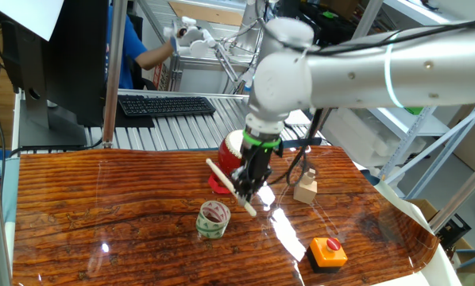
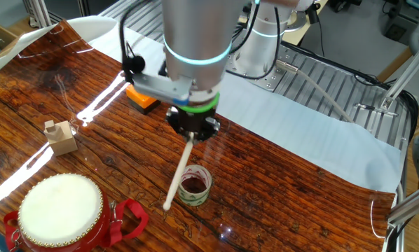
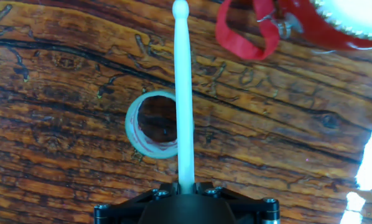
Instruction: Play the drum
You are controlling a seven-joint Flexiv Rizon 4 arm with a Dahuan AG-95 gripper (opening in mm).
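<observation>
The pincer [image 2: 192,133] is gripping a white drumstick [image 2: 177,176] above an empty tape roll [image 2: 195,185], beside the drum [image 2: 61,210].

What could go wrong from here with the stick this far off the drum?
1. The stick passes right over the tape roll; a low swing could knock it.
2. The stick tip points beside the drum, near its red strap, so a stroke may hit the strap or table instead of the white head.
3. The hand holds the stick partway along, so a strike might twist it.
</observation>
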